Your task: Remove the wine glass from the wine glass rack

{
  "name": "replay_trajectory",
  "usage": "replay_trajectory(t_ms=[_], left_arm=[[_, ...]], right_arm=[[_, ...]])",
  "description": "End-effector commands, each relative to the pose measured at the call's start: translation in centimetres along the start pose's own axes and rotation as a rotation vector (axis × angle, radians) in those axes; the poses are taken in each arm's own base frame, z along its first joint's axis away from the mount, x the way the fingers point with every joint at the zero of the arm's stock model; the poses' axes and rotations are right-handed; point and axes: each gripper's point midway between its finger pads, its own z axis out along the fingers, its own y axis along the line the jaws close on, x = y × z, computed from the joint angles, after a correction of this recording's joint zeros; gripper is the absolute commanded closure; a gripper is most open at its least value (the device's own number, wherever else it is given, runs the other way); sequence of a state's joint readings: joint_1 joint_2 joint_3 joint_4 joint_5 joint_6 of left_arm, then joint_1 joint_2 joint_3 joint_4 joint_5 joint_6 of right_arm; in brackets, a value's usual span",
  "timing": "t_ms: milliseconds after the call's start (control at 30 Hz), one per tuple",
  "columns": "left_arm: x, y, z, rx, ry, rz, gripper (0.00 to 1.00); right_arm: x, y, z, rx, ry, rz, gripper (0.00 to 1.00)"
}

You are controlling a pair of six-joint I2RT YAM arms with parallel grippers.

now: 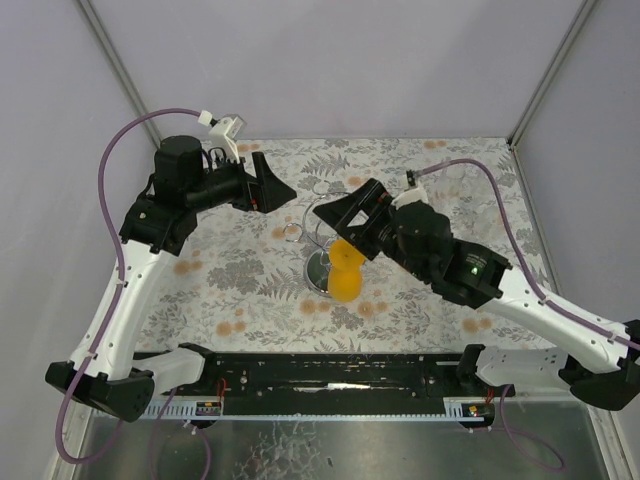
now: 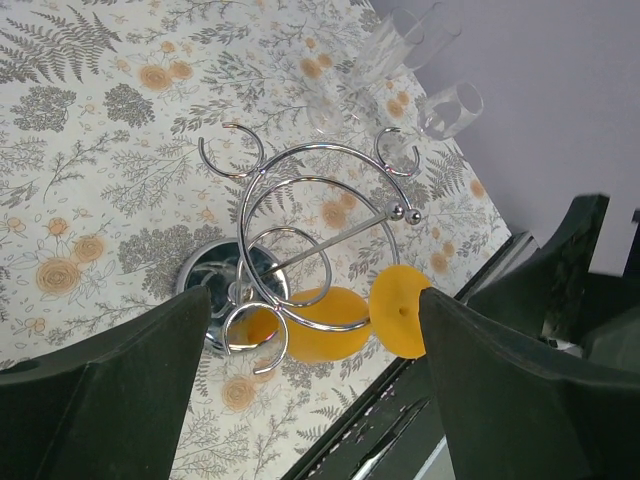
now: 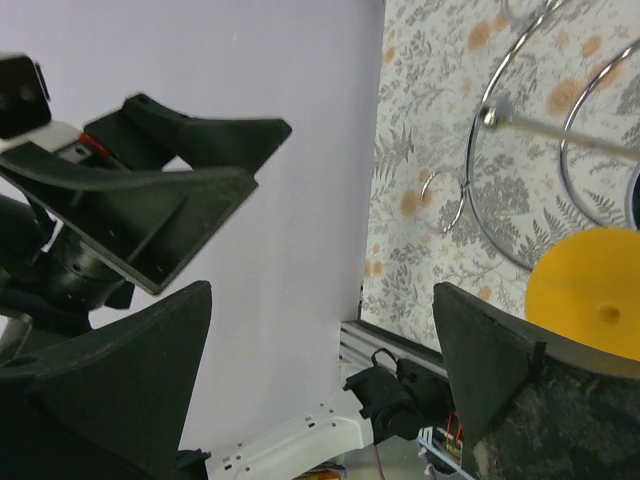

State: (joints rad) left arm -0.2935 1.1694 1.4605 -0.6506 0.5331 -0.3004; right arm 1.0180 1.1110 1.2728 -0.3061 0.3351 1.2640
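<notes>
The chrome wine glass rack (image 1: 318,262) stands mid-table on its round disc base (image 2: 212,283), with its curled wire loops (image 2: 300,215) on top. An orange wine glass (image 1: 346,272) hangs upside down in a near loop, bowl (image 2: 322,327) below and foot (image 2: 400,310) above the wire. My left gripper (image 1: 283,192) is open and empty, up and to the left of the rack; its open fingers frame the rack in its wrist view (image 2: 315,400). My right gripper (image 1: 340,207) is open, just above the glass; the orange foot (image 3: 585,290) lies beside its right finger (image 3: 520,380).
Several clear glasses (image 2: 445,108) stand at the far side of the floral tablecloth (image 1: 220,270). A black rail (image 1: 330,385) runs along the near edge. Pale walls close in the back and sides.
</notes>
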Motion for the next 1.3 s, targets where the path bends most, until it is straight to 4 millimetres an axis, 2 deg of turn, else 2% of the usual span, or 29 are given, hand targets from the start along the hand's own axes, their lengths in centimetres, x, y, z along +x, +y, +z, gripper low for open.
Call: replay_trajectory(t_ms=[0,100,333,533,767,933,1267], left_arm=[[-1.7,0.5,0.3,-0.014,-0.063,0.039,0.16],[-2.0,0.7,0.5,-0.016,-0.066,0.038,0.16],[-2.0,1.1,0.7,-0.015,-0.060,0.037,0.16],[-1.9,1.1,0.7,-0.004,-0.054,0.033,0.16],[-1.9,1.0,0.6,0.004,-0.052,0.041,0.16],[-1.9,0.9,0.6,0.008,-0.053,0.037,0.16],[-1.5,0.9,0.5,0.013,-0.049,0.027,0.17]], right_arm=[[0.6,1.0,0.0,-0.012,-0.103,0.087,0.02],[2.2,0.4,-0.4,0.010,-0.115,0.103,0.02],[5.1,-2.0,-2.8,0.072,-0.156,0.137,0.04],[6.5,-3.8,-4.6,0.100,-0.217,0.187,0.09],[6.0,-4.7,-6.2,0.139,-0.314,0.187,0.14],[5.5,-5.8,-6.4,0.178,-0.366,0.187,0.18],[4.2,-7.1,-6.5,0.206,-0.464,0.204,0.20]])
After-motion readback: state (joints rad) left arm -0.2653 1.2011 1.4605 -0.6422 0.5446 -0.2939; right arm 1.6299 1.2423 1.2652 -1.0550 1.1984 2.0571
